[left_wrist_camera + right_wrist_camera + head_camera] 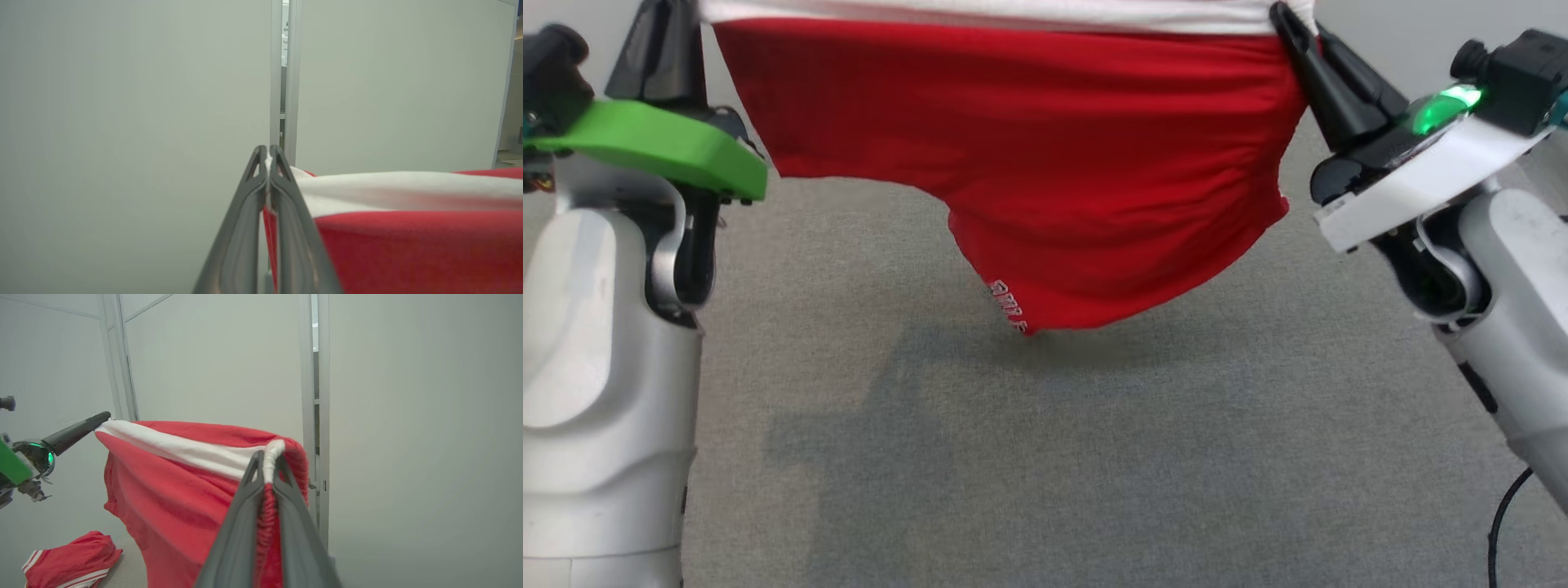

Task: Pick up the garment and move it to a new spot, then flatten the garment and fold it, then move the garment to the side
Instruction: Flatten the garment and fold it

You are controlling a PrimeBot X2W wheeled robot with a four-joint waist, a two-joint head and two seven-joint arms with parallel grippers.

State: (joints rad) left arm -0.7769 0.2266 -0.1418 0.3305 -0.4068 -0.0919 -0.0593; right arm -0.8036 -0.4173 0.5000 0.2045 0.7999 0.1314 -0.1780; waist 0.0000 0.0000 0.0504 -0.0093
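So right now I've got the red shorts [1045,163] hanging in the air between both arms. The left claw [267,153] is clenched on one end of the white waistband [1013,12] and the right claw [267,457] is clenched on the other end; you can see the elastic bunched up between its fingers in the right wrist view. Holding it by the two waistband corners makes sense to me: the band is pulled into a fairly straight line, so the rest of the fabric just drapes down and sorts itself out, which should make laying it flat easier.

The shorts hang below and between the claws, over the grey bench [1045,457]. One leg sags lower than the other, the one with the white lettering [1009,306] on the hem, and it looks close to the surface, but I can't tell if it's touching. There's a shadow right under it.

There's also another red garment [69,559] lying crumpled on the bench off to one side in the right wrist view, well apart from what I'm holding. My guess is we're in the carry-to-a-new-spot part, flattening and folding not yet done
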